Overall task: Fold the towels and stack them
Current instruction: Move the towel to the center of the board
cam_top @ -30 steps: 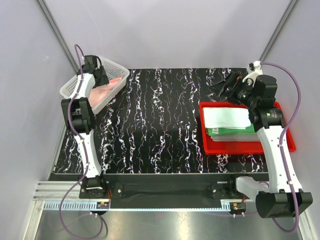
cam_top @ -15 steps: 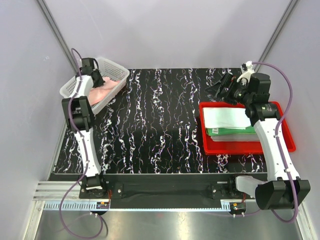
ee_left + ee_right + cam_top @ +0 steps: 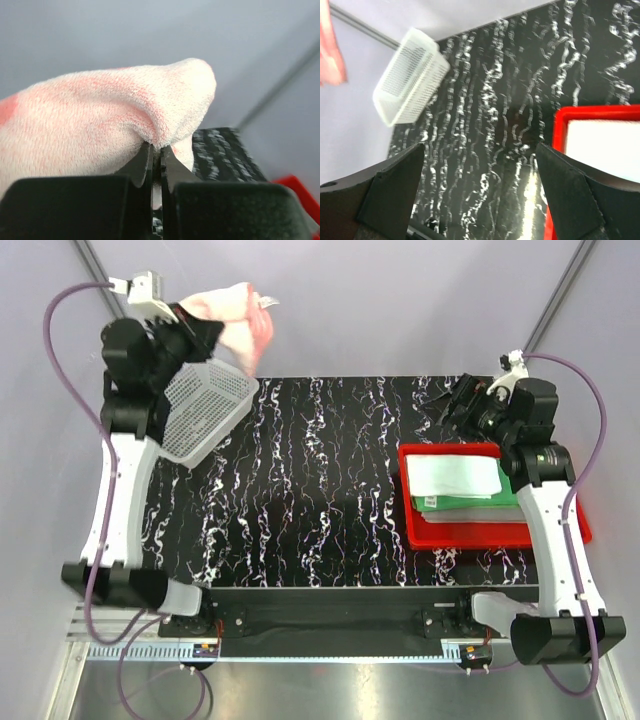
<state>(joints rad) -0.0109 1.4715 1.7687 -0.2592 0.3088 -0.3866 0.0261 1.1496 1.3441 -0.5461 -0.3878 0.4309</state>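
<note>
My left gripper [image 3: 212,326] is raised high above the table's far left corner, shut on a pink towel [image 3: 238,312] that hangs from it in the air. In the left wrist view the jaws [image 3: 156,155] pinch a fold of the fluffy pink towel [image 3: 100,130]. A pale mint-white towel [image 3: 455,477] lies folded on a dark green towel [image 3: 470,503] in the red tray [image 3: 500,536]. My right gripper [image 3: 458,406] hovers just beyond the tray's far left corner, open with nothing between its fingers [image 3: 390,190]. The pink towel's edge [image 3: 330,50] shows in the right wrist view.
The white mesh basket [image 3: 205,410] sits at the far left, below the lifted towel, and stands upright, showing its mesh floor [image 3: 410,75]. The black marbled table [image 3: 320,490] spreads between basket and tray. Grey walls close in on three sides.
My left gripper shut on the pink towel inside the basket, then rose high with it. The basket stayed in place, upright. The right gripper stayed open, barely moving.
</note>
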